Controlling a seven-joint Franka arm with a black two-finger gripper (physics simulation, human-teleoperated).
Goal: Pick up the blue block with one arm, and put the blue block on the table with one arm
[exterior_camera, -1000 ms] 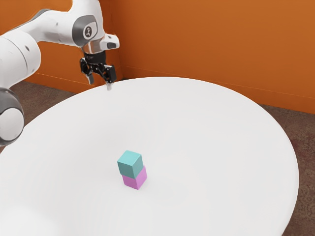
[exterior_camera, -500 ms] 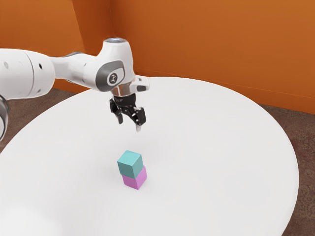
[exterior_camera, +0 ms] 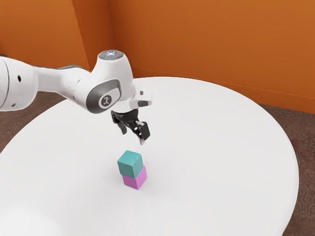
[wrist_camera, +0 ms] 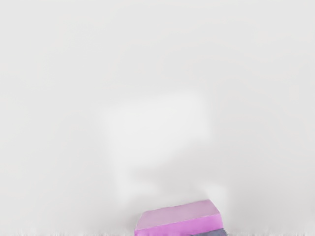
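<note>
Exterior view: blue block [exterior_camera: 130, 163], teal-looking, sits on top of pink block [exterior_camera: 134, 179]; pink block stands on the bench [exterior_camera: 211, 162]. End effector [exterior_camera: 133, 137] is up above the pink block's stack, nothing in hold, its two fingers [exterior_camera: 144, 132] spread well apart with a gap under both tips. No contact with either block.

Key relation: blue block lies below the end effector, directly on the pink block. In the exterior view the hand is offset a little to the far side of the pink block's stack; exact depth hard to call. Wrist view has the pink block [wrist_camera: 179, 219] close under the hand, plus a dark sliver [wrist_camera: 209, 233] against it, can't tell what. Blue block looks like a cube, so no long axis to line up; grip should go on two opposite side faces. Single arm [exterior_camera: 115, 73], coming in from the exterior view's left, so no choice of arm.

Step in hand, judged: approach, pick not made. Next should be centring over the blue block, turning to match the faces, then lowering. Risk: going too low pinches the pink block too, or a fingertip knocks the blue block off the pink block.
</note>
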